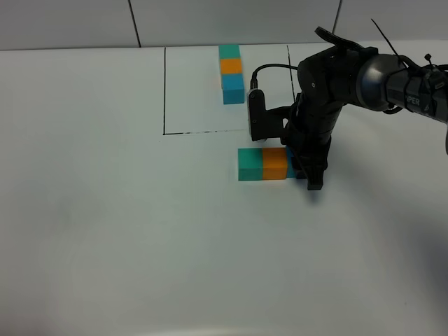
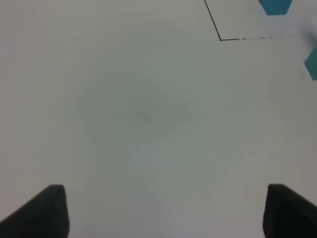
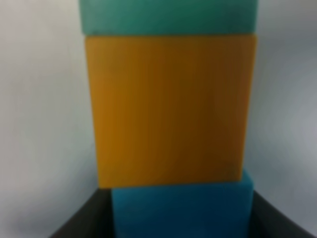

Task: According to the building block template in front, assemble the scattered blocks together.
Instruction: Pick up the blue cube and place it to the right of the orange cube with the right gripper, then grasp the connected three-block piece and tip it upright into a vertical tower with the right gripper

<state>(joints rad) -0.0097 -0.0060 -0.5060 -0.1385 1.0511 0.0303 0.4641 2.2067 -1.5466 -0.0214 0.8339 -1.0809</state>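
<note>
The building block template [image 1: 231, 72] is a teal, orange and blue column inside a thin black outline [image 1: 164, 91] at the back. In front of the outline lie the scattered blocks in a row: teal block [image 1: 250, 164], orange block [image 1: 275, 163], then blue block [image 1: 293, 170], mostly hidden by my right gripper [image 1: 309, 176]. The right wrist view shows the blue block [image 3: 181, 210] between the dark fingers [image 3: 81, 225], touching the orange block [image 3: 171, 109], with the teal block [image 3: 168, 15] beyond. My left gripper [image 2: 163, 213] is open over bare table, out of the exterior view.
The white table [image 1: 105, 231] stretches wide to the left and front. In the left wrist view, a corner of the outline [image 2: 220, 39], the template's blue cube [image 2: 274, 6] and an edge of the teal block [image 2: 312, 63] show far off.
</note>
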